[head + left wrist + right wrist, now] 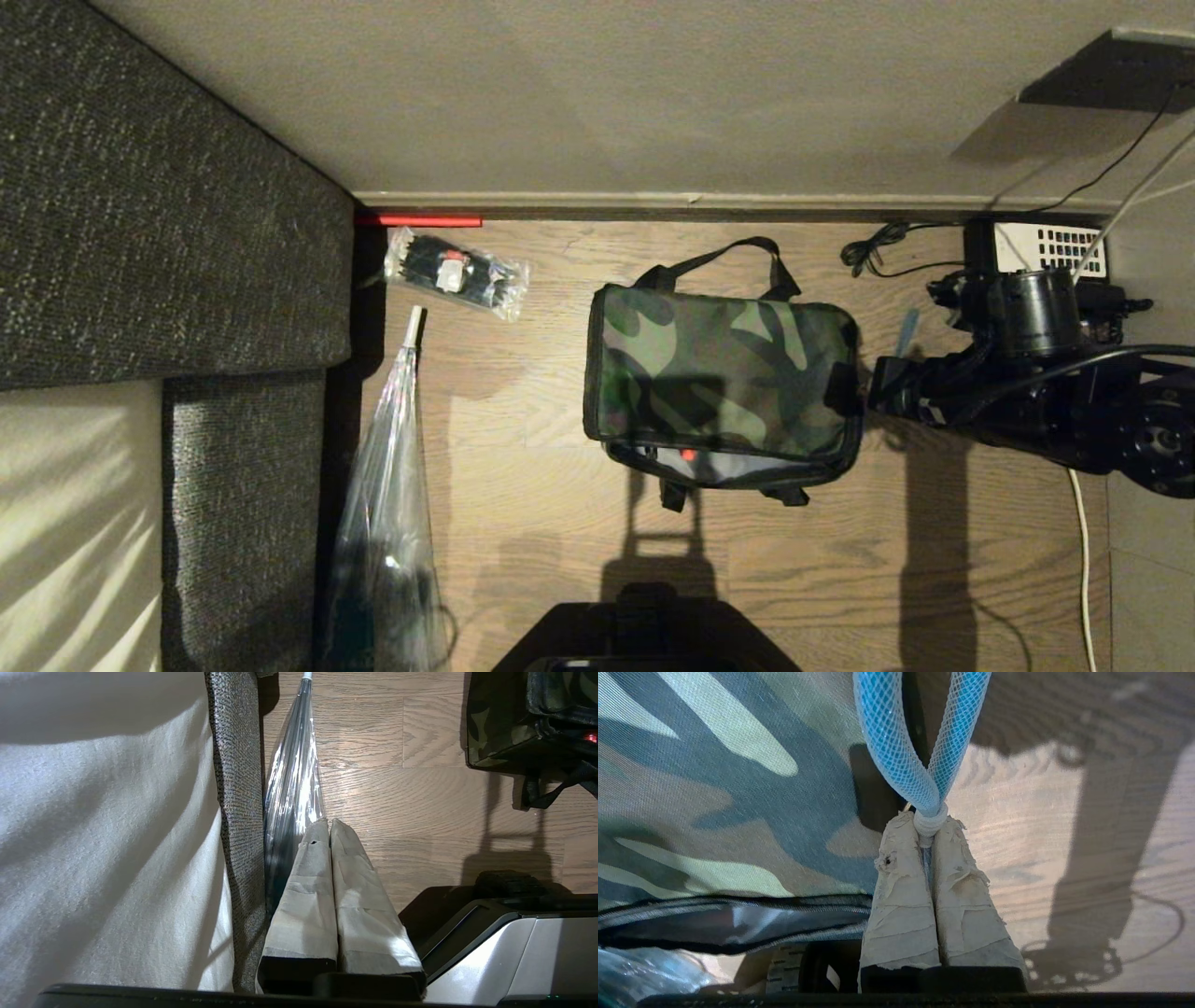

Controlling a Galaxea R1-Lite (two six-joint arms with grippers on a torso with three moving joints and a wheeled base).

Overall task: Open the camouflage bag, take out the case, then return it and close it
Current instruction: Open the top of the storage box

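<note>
Right gripper (927, 828) pinching blue mesh loop (896, 742)

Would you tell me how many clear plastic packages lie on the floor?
1: a small packet by the wall, left of the camouflage bag. More may hide.

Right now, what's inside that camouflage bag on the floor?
The camouflage bag gapes along its near edge, showing a dark, glossy interior and a small red dot. The lid covers the rest, so the contents can't be identified. The right gripper pinches a blue mesh loop at its side.
</note>
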